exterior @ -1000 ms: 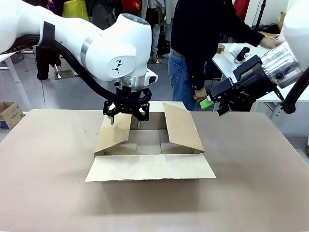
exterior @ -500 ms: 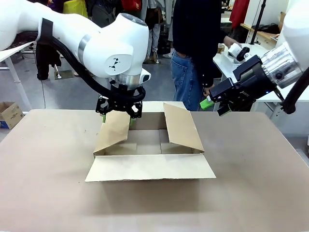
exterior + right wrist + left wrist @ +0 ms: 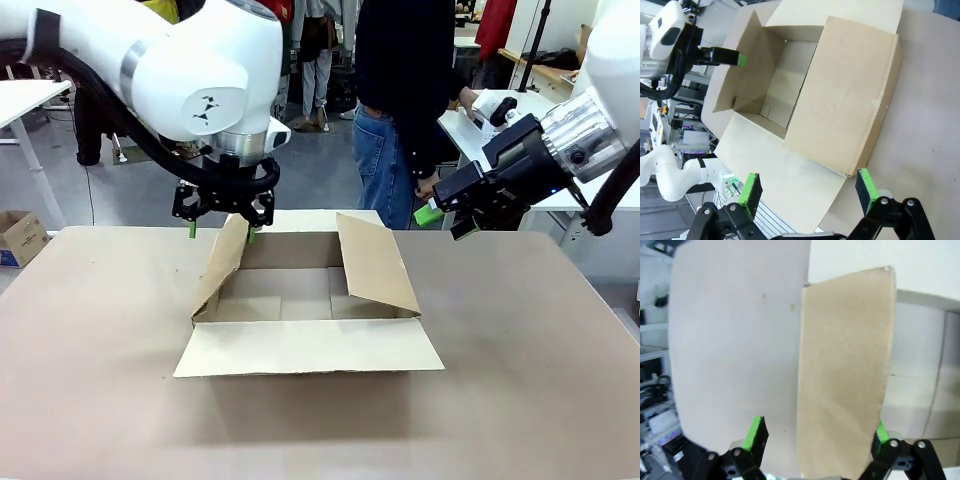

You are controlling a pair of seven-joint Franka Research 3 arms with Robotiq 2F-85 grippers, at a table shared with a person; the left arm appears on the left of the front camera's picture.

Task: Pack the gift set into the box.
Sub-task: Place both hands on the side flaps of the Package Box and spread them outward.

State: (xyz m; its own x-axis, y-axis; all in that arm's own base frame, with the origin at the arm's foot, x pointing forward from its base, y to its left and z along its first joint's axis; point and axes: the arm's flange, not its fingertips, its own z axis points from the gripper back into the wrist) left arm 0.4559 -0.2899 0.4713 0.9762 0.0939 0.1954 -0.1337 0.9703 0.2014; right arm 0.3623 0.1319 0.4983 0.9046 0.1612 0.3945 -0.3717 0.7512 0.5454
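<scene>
small brown carton (image 3: pixel 20 236) on the floor at nine o'clock; person (image 3: pixel 400 90) in jeans at twelve; white side table (image 3: pixel 465 135) at two.

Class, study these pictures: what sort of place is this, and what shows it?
Probably a robotics lab: two white robot arms flank a table bearing the box, a person stands opposite, and work benches stand behind.

No word or number can be read anywhere. The nearest thing to a brand is a small black emblem (image 3: pixel 207 107) on the white joint housing of the left arm (image 3: pixel 160 60) (a mark of shapes, with no letters to make out). A small brown carton (image 3: pixel 20 237) on the floor at the far left carries bluish print, too small to read. The box (image 3: pixel 310 348) shows plain cardboard on its visible flaps and walls.
</scene>
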